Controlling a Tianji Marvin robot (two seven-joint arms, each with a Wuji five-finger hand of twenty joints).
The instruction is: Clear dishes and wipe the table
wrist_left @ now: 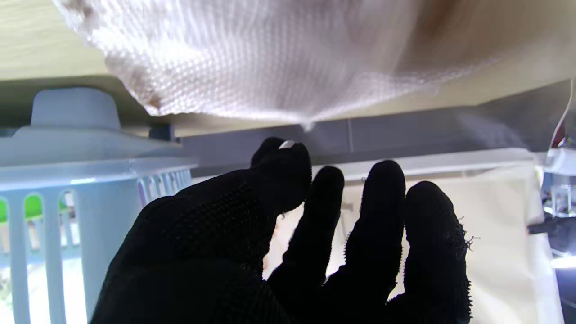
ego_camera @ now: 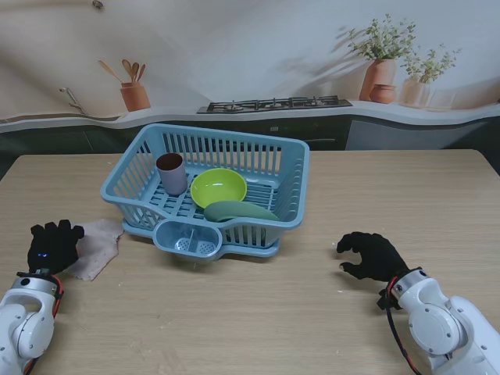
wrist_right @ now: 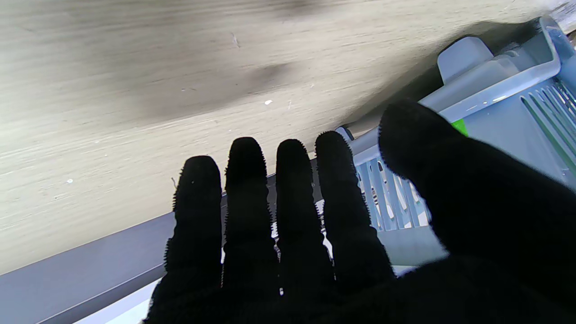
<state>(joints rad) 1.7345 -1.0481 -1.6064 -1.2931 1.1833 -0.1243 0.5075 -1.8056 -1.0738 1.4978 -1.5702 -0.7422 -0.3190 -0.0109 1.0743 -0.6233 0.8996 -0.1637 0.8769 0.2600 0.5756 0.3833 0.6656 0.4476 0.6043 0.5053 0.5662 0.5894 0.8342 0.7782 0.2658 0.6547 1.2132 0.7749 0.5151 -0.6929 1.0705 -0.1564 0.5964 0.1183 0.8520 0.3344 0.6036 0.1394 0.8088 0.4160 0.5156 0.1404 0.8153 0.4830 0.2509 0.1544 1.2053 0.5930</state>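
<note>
A light blue dish rack [ego_camera: 293, 183] stands mid-table and holds a brownish cup [ego_camera: 171, 173], a lime green bowl [ego_camera: 219, 187] and a grey-green plate [ego_camera: 238, 210]. A pale pink cloth [ego_camera: 98, 246] lies flat on the table at the left, beside the rack. My left hand [ego_camera: 53, 244], in a black glove, hovers at the cloth's near-left edge with fingers apart, holding nothing. The left wrist view shows the cloth [wrist_left: 270, 58] just beyond the fingers [wrist_left: 375, 216]. My right hand [ego_camera: 371, 255] rests open on the table to the right of the rack [wrist_right: 495, 99].
The wooden table [ego_camera: 391, 195] stretches wide to the right of the rack. Beyond its far edge is a kitchen backdrop with a stove and plant pots. A small cutlery cup [ego_camera: 186, 239] juts from the rack's near side.
</note>
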